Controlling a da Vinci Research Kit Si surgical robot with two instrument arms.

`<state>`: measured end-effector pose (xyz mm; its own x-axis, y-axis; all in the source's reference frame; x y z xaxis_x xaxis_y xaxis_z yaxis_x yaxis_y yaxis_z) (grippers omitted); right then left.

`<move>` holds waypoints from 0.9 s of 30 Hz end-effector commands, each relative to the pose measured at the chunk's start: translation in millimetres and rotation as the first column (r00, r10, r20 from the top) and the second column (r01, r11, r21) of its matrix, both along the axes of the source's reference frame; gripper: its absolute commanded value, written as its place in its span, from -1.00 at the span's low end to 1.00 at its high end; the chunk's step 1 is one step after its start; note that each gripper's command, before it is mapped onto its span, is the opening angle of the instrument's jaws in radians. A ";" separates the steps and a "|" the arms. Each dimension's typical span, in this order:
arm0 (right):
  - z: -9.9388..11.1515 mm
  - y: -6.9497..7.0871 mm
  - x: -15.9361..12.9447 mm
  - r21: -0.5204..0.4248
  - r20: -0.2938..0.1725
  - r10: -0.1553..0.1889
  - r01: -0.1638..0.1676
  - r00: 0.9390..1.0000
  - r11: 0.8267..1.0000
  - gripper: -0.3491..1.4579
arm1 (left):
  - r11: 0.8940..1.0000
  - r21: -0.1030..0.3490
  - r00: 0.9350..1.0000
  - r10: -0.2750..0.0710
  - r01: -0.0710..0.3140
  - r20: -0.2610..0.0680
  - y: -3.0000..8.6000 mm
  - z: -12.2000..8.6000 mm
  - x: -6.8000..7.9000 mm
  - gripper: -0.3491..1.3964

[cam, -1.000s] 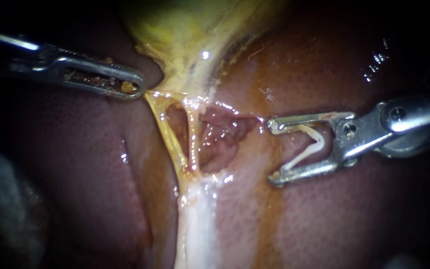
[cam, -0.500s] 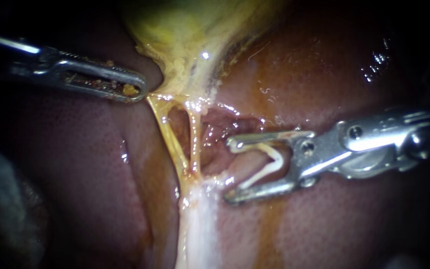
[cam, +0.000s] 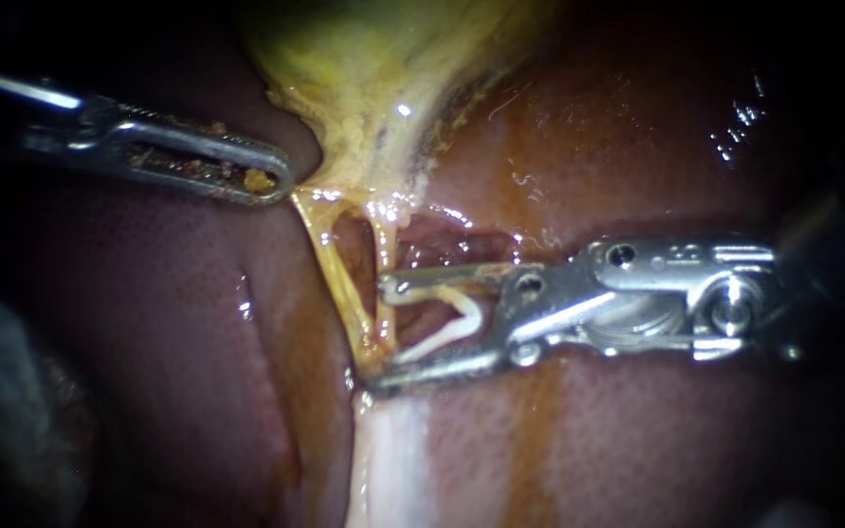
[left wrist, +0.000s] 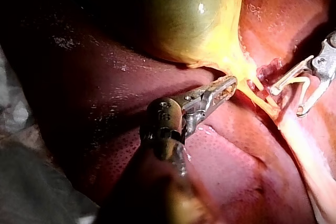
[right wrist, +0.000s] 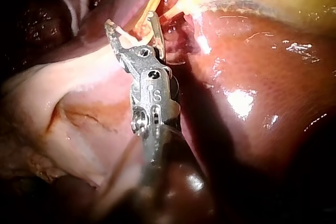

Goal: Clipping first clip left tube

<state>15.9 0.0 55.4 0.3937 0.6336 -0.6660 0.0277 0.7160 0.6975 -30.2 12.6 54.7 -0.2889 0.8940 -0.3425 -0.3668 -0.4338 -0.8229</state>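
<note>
Two thin yellow tubes run down from the gallbladder (cam: 374, 68) neck. The left tube (cam: 336, 279) slants, and the right tube (cam: 381, 256) hangs straighter beside it. My right instrument (cam: 381, 330) comes in from the right. Its jaws stand wide apart and carry a white V-shaped clip (cam: 447, 318). The jaw tips reach the right tube and the junction below, just short of the left tube. My left instrument (cam: 264, 179) is shut on yellow tissue at the gallbladder neck and holds it taut. The wrist views show the same: left instrument (left wrist: 224, 87), right instrument (right wrist: 131, 22).
Dark red liver (cam: 638, 127) surrounds the tubes. A raw pink pocket (cam: 442, 244) lies behind the right instrument's upper jaw. A pale band of tissue (cam: 388, 450) runs down from the tubes' junction. The green-yellow gallbladder (left wrist: 194, 14) bulges beyond the left instrument's tip.
My right instrument has moved left across the liver with the clip, from well clear of the tubes until its jaw tips reach them. The left instrument has held still.
</note>
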 end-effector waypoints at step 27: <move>6.5 -1.6 2.0 0.042 0.006 -0.036 0.035 0.999 0.998 -0.06 | 1.000 0.002 1.000 -0.001 0.001 -0.001 -0.1 -0.4 -0.2 -1.00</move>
